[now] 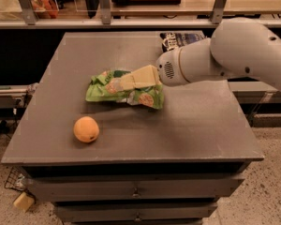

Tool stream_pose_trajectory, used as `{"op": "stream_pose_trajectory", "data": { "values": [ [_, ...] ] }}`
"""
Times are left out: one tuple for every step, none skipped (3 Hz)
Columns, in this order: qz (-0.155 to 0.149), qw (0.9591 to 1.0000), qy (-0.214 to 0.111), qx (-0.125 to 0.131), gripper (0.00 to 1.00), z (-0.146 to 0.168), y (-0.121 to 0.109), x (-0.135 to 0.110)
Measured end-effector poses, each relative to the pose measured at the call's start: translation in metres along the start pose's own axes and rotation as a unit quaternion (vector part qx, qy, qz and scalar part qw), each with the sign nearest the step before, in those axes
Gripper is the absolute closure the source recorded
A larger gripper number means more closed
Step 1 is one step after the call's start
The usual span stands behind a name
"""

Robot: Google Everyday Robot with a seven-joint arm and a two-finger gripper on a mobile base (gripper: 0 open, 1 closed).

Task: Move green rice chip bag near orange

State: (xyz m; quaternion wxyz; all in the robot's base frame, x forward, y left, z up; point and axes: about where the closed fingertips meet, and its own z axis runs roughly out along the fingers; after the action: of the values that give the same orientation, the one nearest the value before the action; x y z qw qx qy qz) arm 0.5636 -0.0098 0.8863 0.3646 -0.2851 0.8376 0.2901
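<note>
The green rice chip bag is crumpled and sits mid-table, its left part resting on or just above the grey table top. My gripper comes in from the right on a white arm, and its pale fingers are open just above the bag's right half. The orange sits on the table near the front left, a short way below and left of the bag, apart from it.
A dark navy-blue snack bag lies at the back right of the table, partly behind my arm. A shelf with metal posts runs behind the table. Drawers are below the front edge.
</note>
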Motion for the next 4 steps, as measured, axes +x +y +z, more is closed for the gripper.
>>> {"op": "stream_pose_trajectory", "data": {
  "values": [
    [-0.035, 0.9992, -0.018, 0.012, 0.00, 0.003, -0.017, -0.033],
    [-0.065, 0.9960, -0.058, 0.020, 0.00, 0.022, -0.047, -0.066],
    [-0.052, 0.9935, -0.087, 0.053, 0.00, 0.003, -0.103, -0.058],
    [-0.043, 0.9912, -0.098, 0.077, 0.00, -0.017, -0.146, -0.035]
  ]
}}
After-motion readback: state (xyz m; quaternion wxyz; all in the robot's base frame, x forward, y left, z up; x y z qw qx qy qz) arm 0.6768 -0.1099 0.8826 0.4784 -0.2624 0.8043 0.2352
